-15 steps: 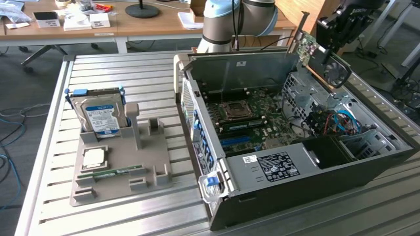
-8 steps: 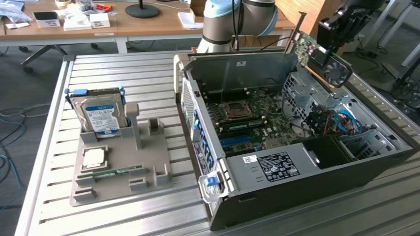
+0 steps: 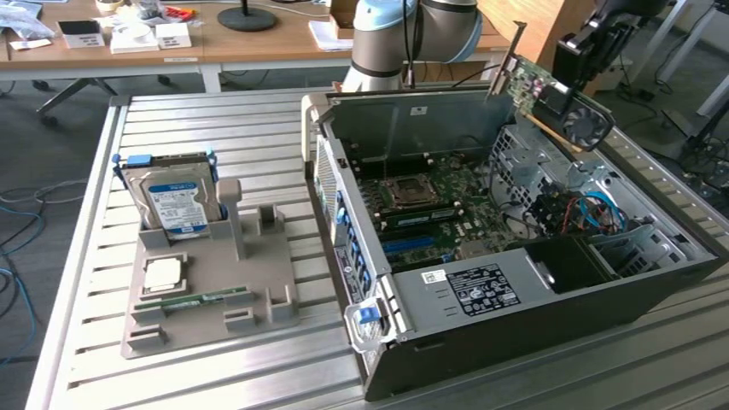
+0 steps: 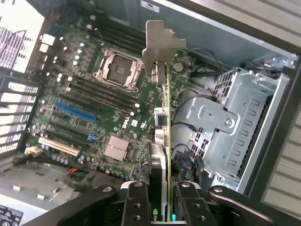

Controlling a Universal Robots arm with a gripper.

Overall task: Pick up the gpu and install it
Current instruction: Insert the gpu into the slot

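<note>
Pincer (image 4: 162, 207) is clamped on the gpu (image 4: 168, 117), card held on edge between the fingers, metal bracket (image 4: 160, 42) at the end farthest from the pincer. Gpu hangs in the air over the open computer case (image 3: 513, 329), clear of the motherboard (image 4: 94, 108) below it, so not seated yet. Likely best approach: get the card's connector edge parallel with the long blue slot (image 4: 75, 112), bracket toward the case's rear wall, then straight down, no twist. Risks are the drive cage (image 4: 230, 122) just beside the card and the loose cables (image 3: 581, 213) beneath the pincer. Case holds motherboard, processor socket (image 4: 117, 70), drive cage, cables and a labelled grey box (image 3: 479, 286). Well away from the pincer on the tabletop (image 3: 205, 128), the grey tray (image 3: 194, 329) holds a hard drive (image 3: 177, 201) standing upright, a processor chip (image 3: 163, 273) and a memory stick (image 3: 194, 299).
</note>
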